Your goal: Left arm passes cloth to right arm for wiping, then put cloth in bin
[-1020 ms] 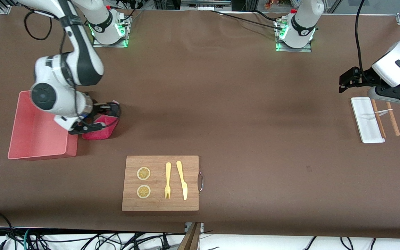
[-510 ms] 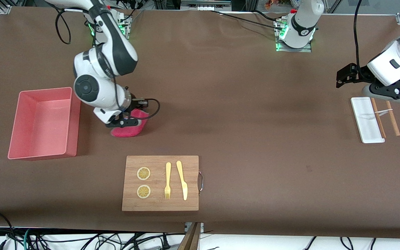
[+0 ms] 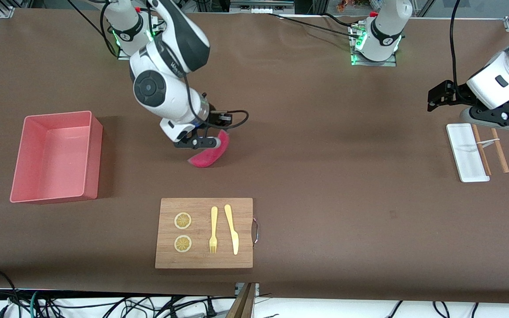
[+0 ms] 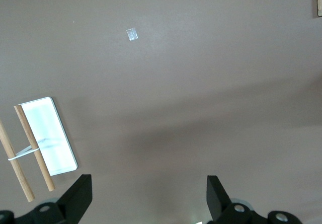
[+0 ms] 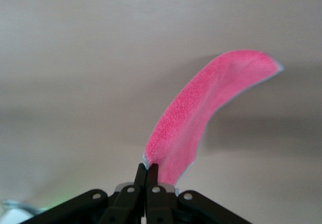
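Observation:
My right gripper [image 3: 212,142] is shut on the magenta-pink cloth [image 3: 209,155], which hangs curved from it over the bare brown table between the bin and the table's middle. In the right wrist view the jaws [image 5: 148,171] pinch one corner of the cloth [image 5: 201,113]. The pale pink bin [image 3: 94,150] stands empty toward the right arm's end of the table. My left gripper [image 3: 431,104] is open and empty, waiting above the table beside the white tray; its fingertips [image 4: 80,189] stand wide apart.
A wooden cutting board [image 3: 245,234] with two lemon slices, a yellow fork and a knife lies nearer the camera than the cloth. A narrow white tray [image 3: 460,150] and wooden chopsticks [image 3: 499,150] lie at the left arm's end.
My right arm has swept the cloth away from beside the bin toward the table's middle, and the cloth now trails curved from the gripper. The left arm has barely moved.

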Robot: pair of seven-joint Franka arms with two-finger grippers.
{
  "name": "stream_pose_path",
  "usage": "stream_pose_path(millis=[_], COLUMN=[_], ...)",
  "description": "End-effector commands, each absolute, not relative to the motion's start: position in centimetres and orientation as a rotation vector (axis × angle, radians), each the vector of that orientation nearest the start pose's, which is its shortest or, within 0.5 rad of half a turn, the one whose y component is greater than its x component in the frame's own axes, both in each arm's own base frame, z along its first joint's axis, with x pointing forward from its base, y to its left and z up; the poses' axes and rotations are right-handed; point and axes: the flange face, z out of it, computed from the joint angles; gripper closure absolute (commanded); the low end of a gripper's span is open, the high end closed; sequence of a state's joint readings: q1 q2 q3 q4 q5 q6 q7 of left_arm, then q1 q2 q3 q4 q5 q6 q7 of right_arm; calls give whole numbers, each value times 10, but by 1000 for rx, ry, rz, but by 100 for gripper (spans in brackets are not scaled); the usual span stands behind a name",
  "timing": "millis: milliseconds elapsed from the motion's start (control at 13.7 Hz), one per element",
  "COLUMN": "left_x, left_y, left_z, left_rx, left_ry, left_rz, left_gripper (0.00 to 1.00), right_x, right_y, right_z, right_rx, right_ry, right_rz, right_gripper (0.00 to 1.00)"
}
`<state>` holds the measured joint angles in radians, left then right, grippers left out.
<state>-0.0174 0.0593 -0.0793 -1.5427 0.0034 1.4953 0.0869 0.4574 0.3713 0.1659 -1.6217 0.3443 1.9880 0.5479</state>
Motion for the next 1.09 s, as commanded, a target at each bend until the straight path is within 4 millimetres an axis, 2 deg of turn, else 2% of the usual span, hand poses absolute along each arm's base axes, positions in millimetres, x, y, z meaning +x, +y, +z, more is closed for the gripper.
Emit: stream_pose_path(millis=[0,73,219,510,656,874,1020], left_x=[559,558,558,558,558,558,558], left_y=[-53,-54,-54,-55,-56,-56,-56], left_z=[605,606,605,606,606,606,605], left_rx=[-3105,-3105,-3104,-3104,-3104,-3104,-3104], left_ry=[285,288,290,292,295,295,295], left_rz=[169,167,172,169,167,169,169], left_gripper=[0,0,0,0,0,0,0], right_x=[549,554,568,581,587,595,598], right_y=[379,364,315,202,148,76,30], right_z=[437,434,418,356,332,314,312], right_rx=[-2779,-2787,-2796,-2804,-2824,-2841,-2844], right_ry=[157,147,84,-70,-171,-326,-422], right_rz=[319,325,351,419,428,412,398], right_gripper=[100,100,100,100,100,100,100])
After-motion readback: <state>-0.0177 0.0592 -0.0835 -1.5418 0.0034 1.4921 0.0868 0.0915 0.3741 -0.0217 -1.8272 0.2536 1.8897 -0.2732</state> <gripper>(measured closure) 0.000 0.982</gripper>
